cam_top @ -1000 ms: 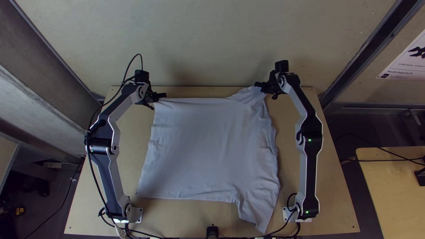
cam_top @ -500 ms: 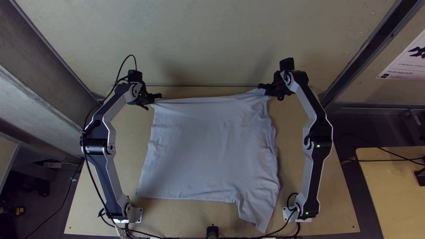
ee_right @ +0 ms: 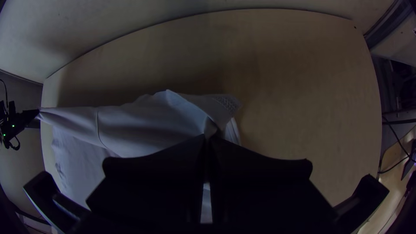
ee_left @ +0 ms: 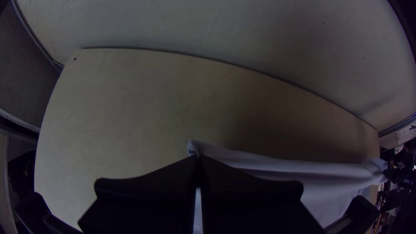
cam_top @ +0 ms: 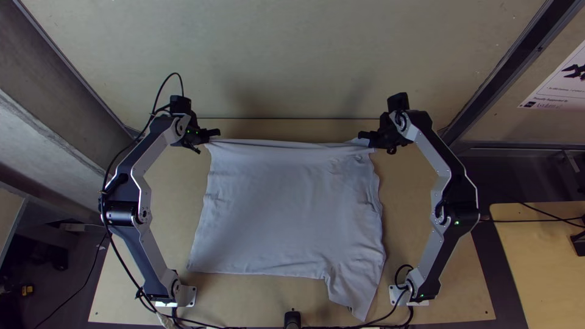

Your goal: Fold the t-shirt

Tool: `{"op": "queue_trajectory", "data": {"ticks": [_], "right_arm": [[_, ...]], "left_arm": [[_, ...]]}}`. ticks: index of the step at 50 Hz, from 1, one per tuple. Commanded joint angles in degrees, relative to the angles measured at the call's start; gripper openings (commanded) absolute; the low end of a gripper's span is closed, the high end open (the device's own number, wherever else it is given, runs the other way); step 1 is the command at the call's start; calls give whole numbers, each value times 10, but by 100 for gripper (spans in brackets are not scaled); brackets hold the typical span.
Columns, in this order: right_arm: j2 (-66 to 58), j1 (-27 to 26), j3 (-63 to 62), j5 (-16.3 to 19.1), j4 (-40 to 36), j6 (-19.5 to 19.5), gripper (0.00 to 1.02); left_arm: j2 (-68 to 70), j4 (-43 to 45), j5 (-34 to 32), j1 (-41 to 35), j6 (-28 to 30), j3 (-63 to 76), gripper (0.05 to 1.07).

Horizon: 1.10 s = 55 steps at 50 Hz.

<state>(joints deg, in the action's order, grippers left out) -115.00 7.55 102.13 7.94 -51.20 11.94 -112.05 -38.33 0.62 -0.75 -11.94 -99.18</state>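
The white t-shirt [cam_top: 286, 207] lies spread over the middle of the table, its far edge drawn taut between both grippers and a sleeve-like flap hanging toward the near right. At its far left corner, my left gripper [cam_top: 210, 135] is shut on the cloth. My right gripper [cam_top: 367, 139] is shut on the cloth near the far right corner. In the left wrist view the left gripper [ee_left: 198, 161] pinches a corner of the shirt [ee_left: 277, 167]. A ribbed bit of shirt [ee_right: 130, 125] sticks out beyond the right gripper [ee_right: 208, 141] in the right wrist view.
Bare wooden table [cam_top: 439, 268] shows around the shirt, with the back wall [cam_top: 286, 61] beyond its far edge. A black post [cam_top: 292, 318] and cables stand at the near edge. Another wooden table [cam_top: 536, 262] is off to the right.
Both grippers have moved a little apart, the left one leftward, the right one rightward and toward the near side. The shirt's far edge has been pulled straighter, and its far right part has come nearer.
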Motion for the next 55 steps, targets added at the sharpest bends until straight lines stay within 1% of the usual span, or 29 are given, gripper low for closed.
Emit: {"op": "queue_trajectory", "data": {"ticks": [1, 14, 21, 31, 44, 55], "right_arm": [[42, 3, -40, -17, 3, -3, 2], [108, 14, -137, -28, 18, -1, 2], [145, 23, -199, -32, 39, 2, 2], [186, 30, -273, -39, 62, 4, 2], [197, 31, -362, -43, 97, 3, 2], [181, 36, -421, -43, 128, 2, 2]], "left_arm": [[34, -5, 4, -2, 8, 33, 8], [75, 14, 0, -8, 11, 97, 8], [97, 19, -10, -7, 16, 131, 8], [137, 54, -10, -9, 31, 212, 8], [141, 84, -9, -7, 41, 273, 8], [133, 117, -9, -7, 46, 308, 8]]}}
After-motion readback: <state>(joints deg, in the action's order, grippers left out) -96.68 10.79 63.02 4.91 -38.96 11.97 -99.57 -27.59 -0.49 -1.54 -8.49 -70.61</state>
